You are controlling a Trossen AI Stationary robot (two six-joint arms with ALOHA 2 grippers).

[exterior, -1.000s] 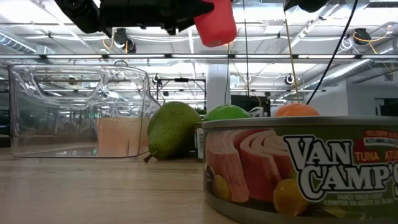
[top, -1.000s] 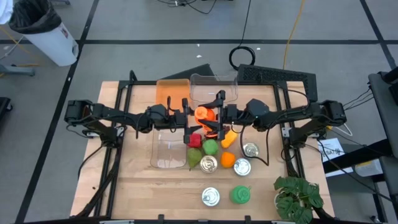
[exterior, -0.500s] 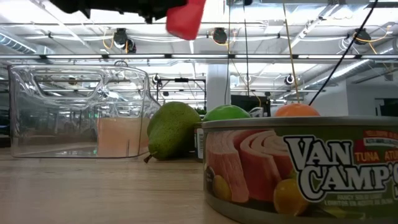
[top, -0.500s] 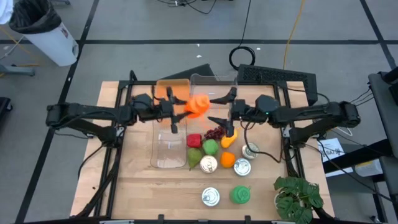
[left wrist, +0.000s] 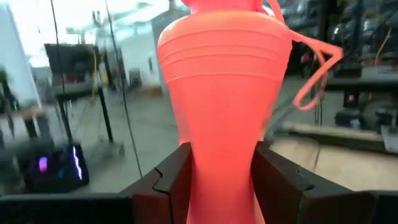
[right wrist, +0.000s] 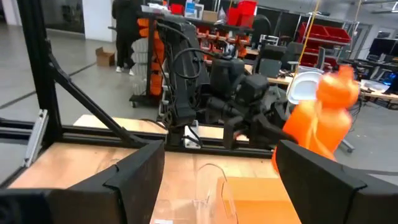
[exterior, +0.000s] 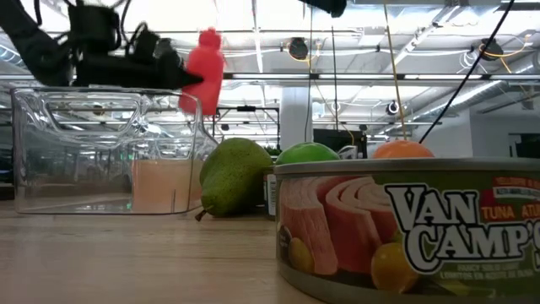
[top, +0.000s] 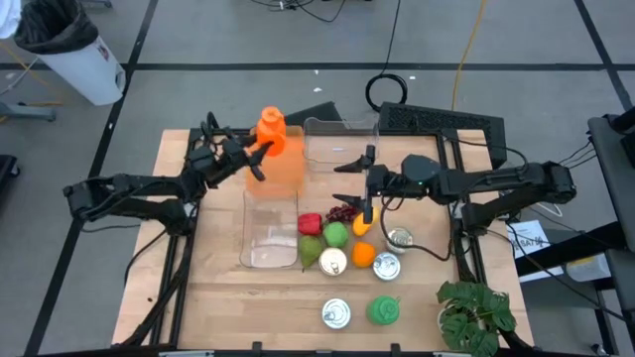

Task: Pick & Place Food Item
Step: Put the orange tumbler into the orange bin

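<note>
— So, what are the left fingers [left wrist: 171, 180] doing?

— They are clamped on the narrow waist of an orange bottle [top: 275, 134], one finger on each side, as the left wrist view shows. The left gripper [top: 254, 156] holds it up in the air at the far left part of the table [top: 213, 288], above the orange bin [top: 282, 169] that stands beside the clear bins. In the low view the bottle [exterior: 204, 70] stands roughly upright, cap on top, above the rim of the near clear bin [exterior: 101, 152].

— And the arm behind it?

— It stretches from the table's left edge, low and nearly flat, angling toward the far side, with the wrist turned so the bottle sits at its tip.

— The right side?

— The right gripper [top: 360, 183] has its fingers spread wide, holding nothing. It hangs over the middle of the table, just beside the far clear bin [top: 340, 139] and above the grapes [top: 342, 211]. Its arm runs straight in from the right edge. From its wrist camera the bottle [right wrist: 323, 118] shows close by, on the right.

— What lies below?

— A red pepper [top: 309, 224], a pear [top: 312, 250], a lime [top: 336, 235], an orange [top: 363, 254] and several cans [top: 385, 266] sit clustered near the middle; a tuna can [exterior: 405, 228] fills the low view's foreground.
</note>
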